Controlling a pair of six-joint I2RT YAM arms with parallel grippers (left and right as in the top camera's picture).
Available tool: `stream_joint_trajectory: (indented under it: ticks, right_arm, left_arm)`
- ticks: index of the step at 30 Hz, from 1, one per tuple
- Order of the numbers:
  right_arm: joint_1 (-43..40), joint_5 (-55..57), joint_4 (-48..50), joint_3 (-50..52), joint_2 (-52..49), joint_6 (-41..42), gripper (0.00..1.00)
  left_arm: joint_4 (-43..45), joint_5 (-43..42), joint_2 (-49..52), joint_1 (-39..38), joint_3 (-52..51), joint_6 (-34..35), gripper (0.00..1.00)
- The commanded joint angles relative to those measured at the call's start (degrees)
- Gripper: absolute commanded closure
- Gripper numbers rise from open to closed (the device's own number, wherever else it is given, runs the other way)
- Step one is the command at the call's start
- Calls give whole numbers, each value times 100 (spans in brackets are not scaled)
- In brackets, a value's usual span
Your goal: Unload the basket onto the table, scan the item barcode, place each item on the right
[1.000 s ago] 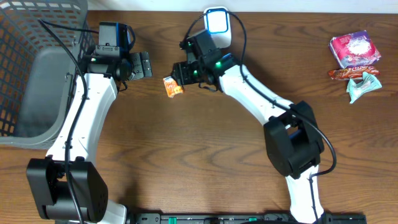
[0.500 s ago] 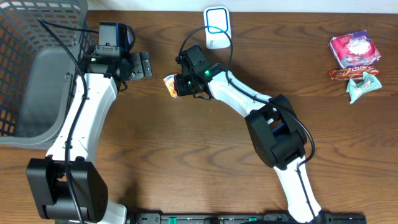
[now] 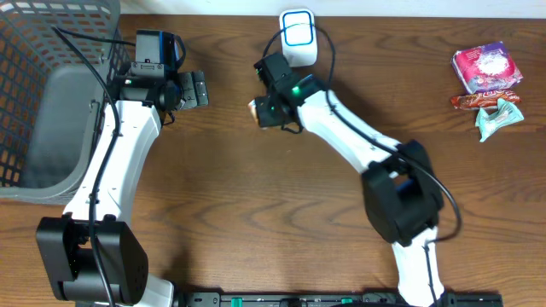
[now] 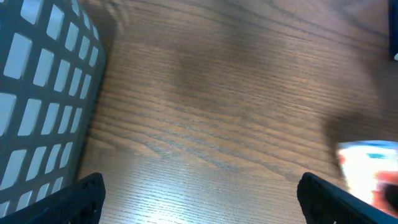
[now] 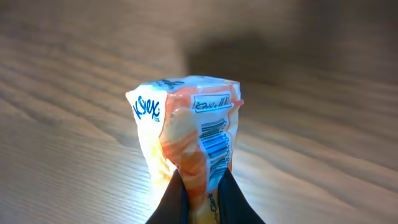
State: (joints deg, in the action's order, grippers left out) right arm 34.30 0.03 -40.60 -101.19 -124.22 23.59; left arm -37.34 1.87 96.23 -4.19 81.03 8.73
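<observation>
Tissue packet (image 5: 189, 134) likely soft, light, crushable — right gripper (image 5: 202, 194) pinching bottom edge; keep your hold there, barcode (image 5: 214, 146) clear — left gripper (image 3: 198, 88) spread.

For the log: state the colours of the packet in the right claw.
Packet: orange and white, blue lettering; right wrist view.

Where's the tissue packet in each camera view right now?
Overhead: tissue packet upper centre, below-left of the white scanner.
Left wrist: probably the blurred white-and-blue shape at the right edge.
Right wrist: centre frame, barcode showing, pinched from below by the right gripper.
Shared landmark: the wood-grain table.
</observation>
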Motion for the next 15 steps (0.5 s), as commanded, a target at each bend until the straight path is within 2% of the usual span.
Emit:
stream_joint_trajectory:
  ticks: [1,7,15]
  right_arm:
    - [-33,1362,-337,-2,452,-50,99]
    - [20,2367,-1084,0,236,-44,99]
    - [28,3818,-1425,9,-153,251,97]
  left_arm:
    - [-13,55,39,26,-17,-52,2]
    - [-13,55,39,26,-17,-52,2]
    - [-13,55,39,26,-17,-52,2]
